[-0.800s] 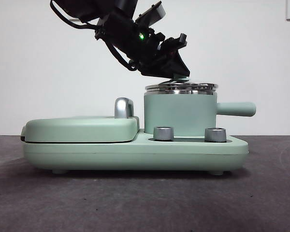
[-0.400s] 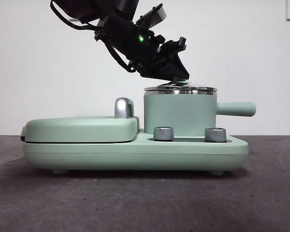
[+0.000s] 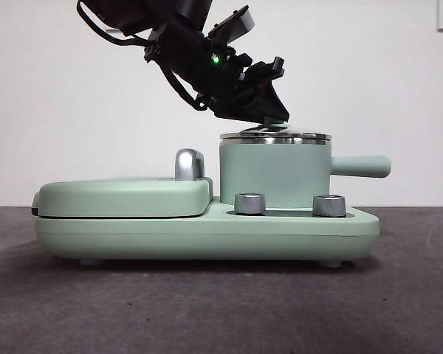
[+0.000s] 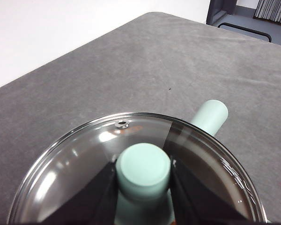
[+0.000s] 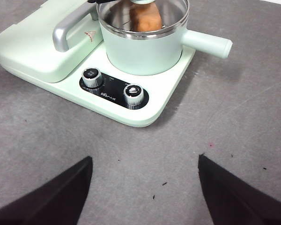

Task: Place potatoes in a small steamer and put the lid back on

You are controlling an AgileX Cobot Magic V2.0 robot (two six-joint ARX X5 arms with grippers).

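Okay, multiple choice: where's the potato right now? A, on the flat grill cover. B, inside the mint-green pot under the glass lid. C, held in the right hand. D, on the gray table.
B: the right wrist view shows the potato through the glass lid inside the pot, with the left hand shut on the lid's knob.

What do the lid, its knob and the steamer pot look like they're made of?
The lid looks like clear glass in a shiny steel rim: it shows reflections and the dark inside. Its knob, between the left gripper jaws, looks like matte mint plastic, possibly silicone. The steamer pot looks like mint-coated metal with a polished steel rim.
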